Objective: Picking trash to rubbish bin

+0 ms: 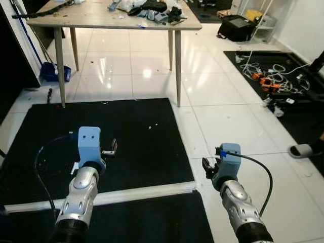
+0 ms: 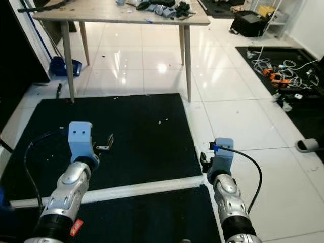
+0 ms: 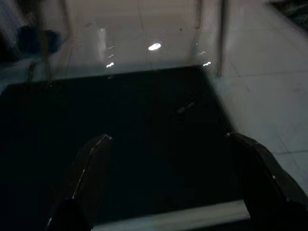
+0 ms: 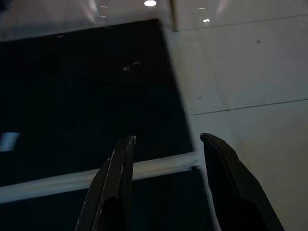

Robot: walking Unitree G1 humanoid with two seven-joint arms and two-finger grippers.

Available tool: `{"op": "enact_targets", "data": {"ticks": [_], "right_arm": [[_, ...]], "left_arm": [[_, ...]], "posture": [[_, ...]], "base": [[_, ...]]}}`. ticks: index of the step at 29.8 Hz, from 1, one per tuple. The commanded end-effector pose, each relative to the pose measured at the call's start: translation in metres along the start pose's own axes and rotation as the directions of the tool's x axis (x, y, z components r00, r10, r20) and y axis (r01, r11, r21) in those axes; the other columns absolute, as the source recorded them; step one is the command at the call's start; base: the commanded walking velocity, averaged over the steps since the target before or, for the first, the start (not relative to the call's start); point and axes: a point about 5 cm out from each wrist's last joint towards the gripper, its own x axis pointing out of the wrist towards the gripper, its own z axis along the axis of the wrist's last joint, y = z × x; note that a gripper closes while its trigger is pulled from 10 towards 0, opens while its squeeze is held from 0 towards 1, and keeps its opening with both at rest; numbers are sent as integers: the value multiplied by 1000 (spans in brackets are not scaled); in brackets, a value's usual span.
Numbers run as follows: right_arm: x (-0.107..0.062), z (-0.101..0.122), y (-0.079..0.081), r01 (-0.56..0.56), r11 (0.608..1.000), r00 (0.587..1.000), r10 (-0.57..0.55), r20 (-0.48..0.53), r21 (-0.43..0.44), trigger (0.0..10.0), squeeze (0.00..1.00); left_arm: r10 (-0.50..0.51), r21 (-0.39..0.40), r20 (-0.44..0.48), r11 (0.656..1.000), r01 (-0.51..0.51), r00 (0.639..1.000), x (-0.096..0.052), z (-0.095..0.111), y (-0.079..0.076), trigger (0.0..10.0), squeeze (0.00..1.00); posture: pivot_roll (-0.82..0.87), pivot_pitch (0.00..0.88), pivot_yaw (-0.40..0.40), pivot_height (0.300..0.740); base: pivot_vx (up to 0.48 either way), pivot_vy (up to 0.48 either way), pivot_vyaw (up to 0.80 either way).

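Left pincer (image 3: 166, 183) fingers spread, tips in view; mat (image 3: 144, 125) dim, blurred.

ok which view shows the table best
The left eye view: the table shows its top, four legs and the clutter on it. The right eye view shows the same table with its top cropped more at the upper edge. The left wrist view catches blurred legs; the right wrist view barely one leg's foot.

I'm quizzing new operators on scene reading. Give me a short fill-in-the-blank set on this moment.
1. Both grippers, left gripper and right gripper, have their fingers ____.
2. The mat under the arms is coloured ____.
3. The wooden table stands on white ____.

Missing words: open; black; tiles
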Motion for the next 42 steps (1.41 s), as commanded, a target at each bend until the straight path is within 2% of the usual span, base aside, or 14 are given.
{"op": "enact_targets", "data": {"ticks": [1, 20, 28, 31, 42], "right_arm": [[-1, -2, 2, -7, 1000, 1000, 7, -6, -10, 10000, 0], [-1, -2, 8, -6, 1000, 1000, 6, 1, 17, 10000, 0], [-1, -2, 2, 1, 1000, 1000, -1, 1, -6, 10000, 0], [-2, -9, 0, 13, 1000, 999, -14, -32, -28, 10000, 0], [-5, -13, 4, -15, 999, 1000, 15, -23, -30, 10000, 0]], "left_arm": [[15, 12, -28, 1000, -15, 999, -4, -8, 5, 10000, 0], [16, 25, -16, 1000, -15, 1000, -1, -3, 9, 10000, 0], [11, 20, -15, 1000, -11, 1000, 1, -4, 5, 10000, 0], [8, 23, -14, 1000, -8, 1000, 0, -4, 5, 10000, 0], [11, 29, -23, 1000, -11, 1000, -5, -9, 7, 10000, 0]], "posture": [[43, 123, -13, 740], [48, 98, -3, 740], [42, 94, -10, 740], [50, 94, -13, 740], [44, 88, -15, 740]], "base": [[296, 0, 0], [293, 0, 0], [294, 0, 0], [294, 0, 0], [295, 0, 0]]}}
